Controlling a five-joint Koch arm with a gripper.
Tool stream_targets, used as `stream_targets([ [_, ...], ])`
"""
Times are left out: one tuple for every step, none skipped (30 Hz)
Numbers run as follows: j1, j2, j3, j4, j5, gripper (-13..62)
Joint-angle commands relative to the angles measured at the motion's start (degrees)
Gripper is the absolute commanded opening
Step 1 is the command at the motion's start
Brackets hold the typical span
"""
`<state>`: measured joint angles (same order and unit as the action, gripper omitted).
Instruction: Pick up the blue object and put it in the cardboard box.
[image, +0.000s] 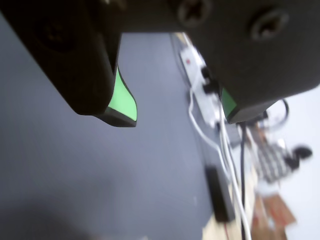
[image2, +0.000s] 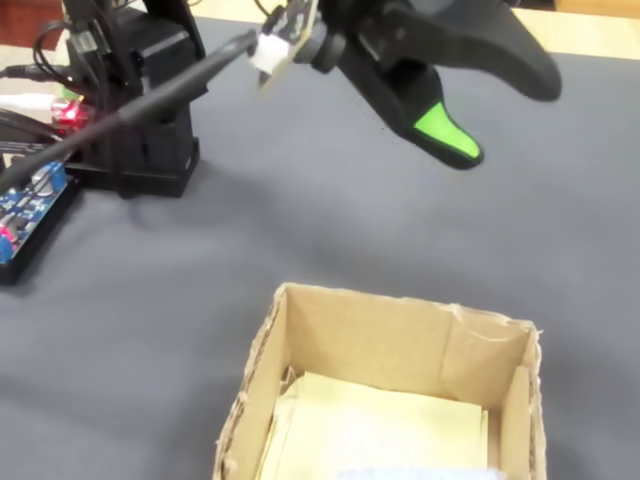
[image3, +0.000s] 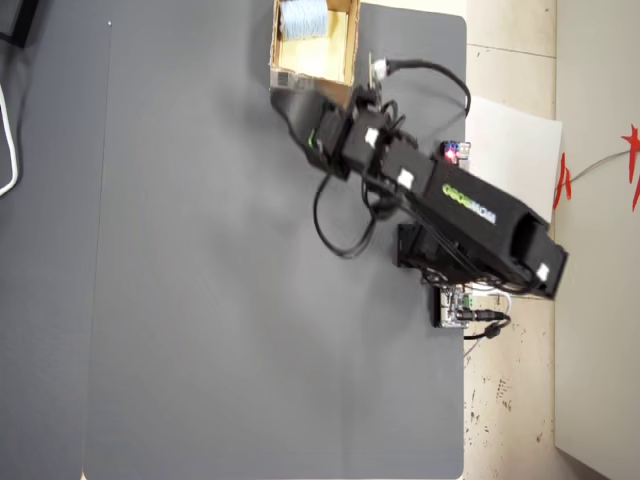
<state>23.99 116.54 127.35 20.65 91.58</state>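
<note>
The cardboard box (image2: 400, 305) stands open at the bottom of the fixed view and at the top of the mat in the overhead view (image3: 352, 45). Inside it lies the blue object (image3: 303, 17), pale and whitish; only a sliver of it (image2: 415, 473) shows at the fixed view's lower edge. My gripper (image: 180, 117) is open, its green-padded jaws wide apart with nothing between them. It hovers above the mat just beyond the box (image2: 500, 115), clear of the rim, and just below the box in the overhead view (image3: 300, 118).
The arm's black base (image2: 140, 100) and a small blue circuit board (image2: 25, 205) sit at the fixed view's left. A white power strip (image: 200, 80) with white cables lies along the dark mat's edge in the wrist view.
</note>
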Motion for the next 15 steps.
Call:
stream_targets([
  [-3.4,4.1,-0.2,-6.6,3.6,33.7],
  [-5.0,5.4,1.1,-6.8,4.8,33.7],
  [-6.6,6.9,2.8,-7.9,5.7,33.7],
  [-8.0,8.2,4.7,-9.5,6.7,33.7],
  [-9.4,9.2,6.4,-11.1,7.3,33.7],
  [-10.9,10.3,8.0,-12.0,7.8,33.7],
  [-12.2,11.3,9.4,-12.8,8.4,33.7],
  [-13.4,12.0,10.6,-13.6,8.4,33.7],
  [-14.5,12.8,11.9,-14.2,8.4,33.7],
  [-15.6,13.9,13.4,-14.4,8.4,33.7],
  [-16.6,14.9,15.1,-14.8,8.4,33.7],
  [-17.1,15.6,16.5,-15.6,8.4,33.7],
  [-17.5,16.3,18.2,-16.4,8.4,33.7],
  [-17.9,17.2,20.0,-17.4,8.5,33.7],
  [-18.5,18.1,21.6,-17.8,8.6,33.7],
])
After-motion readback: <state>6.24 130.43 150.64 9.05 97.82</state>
